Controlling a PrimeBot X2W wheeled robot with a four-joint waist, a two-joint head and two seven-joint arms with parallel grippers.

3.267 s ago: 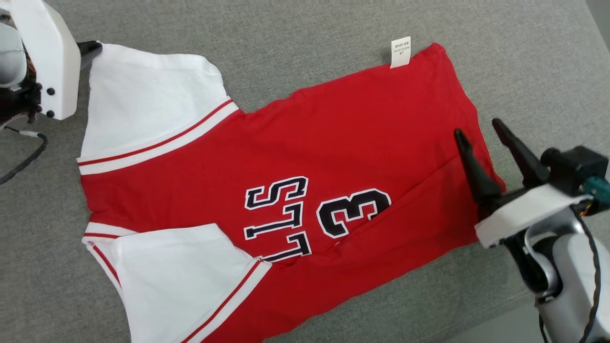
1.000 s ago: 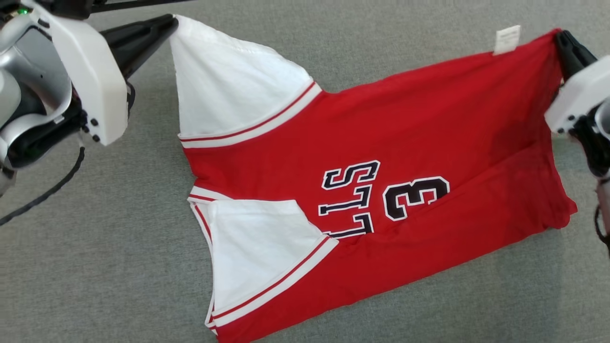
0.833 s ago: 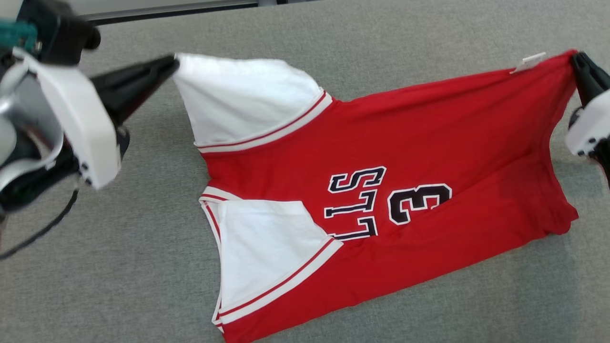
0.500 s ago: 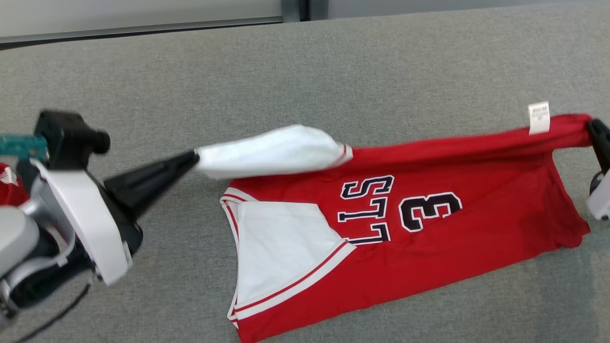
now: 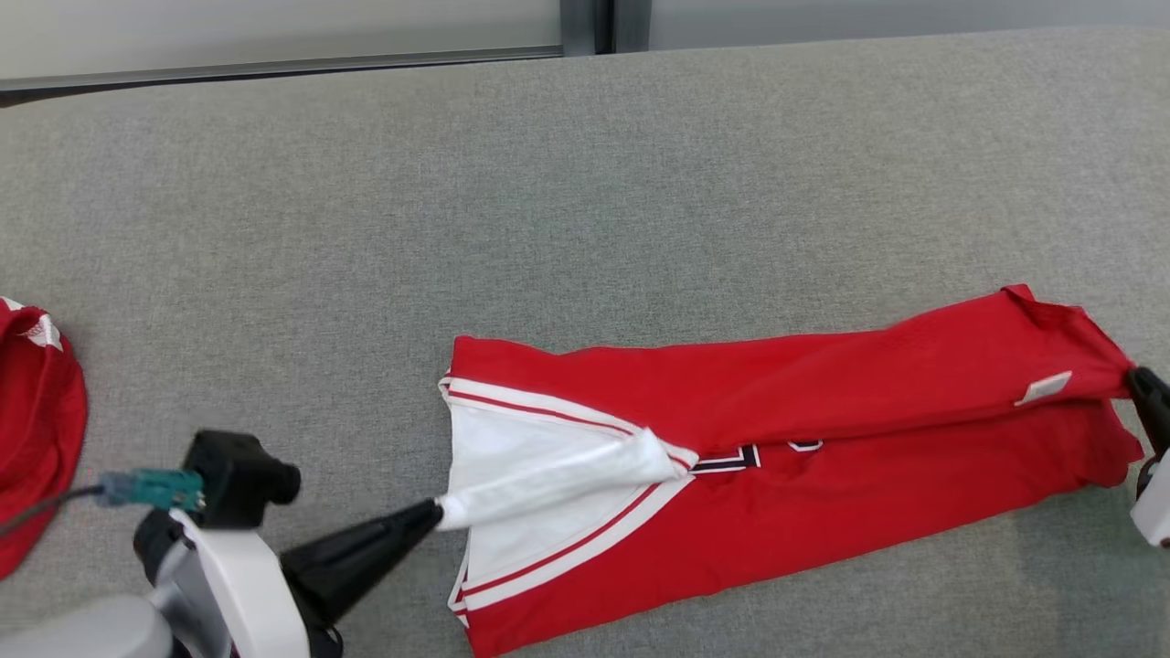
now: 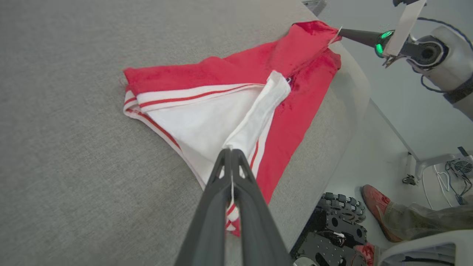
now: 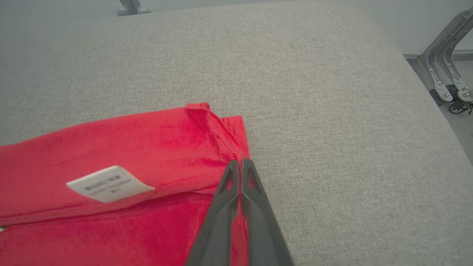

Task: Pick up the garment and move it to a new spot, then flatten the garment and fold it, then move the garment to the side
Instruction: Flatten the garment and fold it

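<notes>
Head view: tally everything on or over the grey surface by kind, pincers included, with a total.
Red-and-white jersey: 1
Red cloth item, left edge: 1
Pincers, left pincer and right pincer, each shut on the jersey: 2
Total: 4

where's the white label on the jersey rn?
Head view: the white label lies on top of the red jersey near its right end, just left of the right gripper pinching that corner.

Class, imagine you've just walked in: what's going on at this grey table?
A two-armed robot is folding a red jersey on the grey table. Its left claw is shut on the white sleeve; its right claw is shut on the hem corner near the label. The far edge lies doubled over the front, hiding most of the lettering.
</notes>
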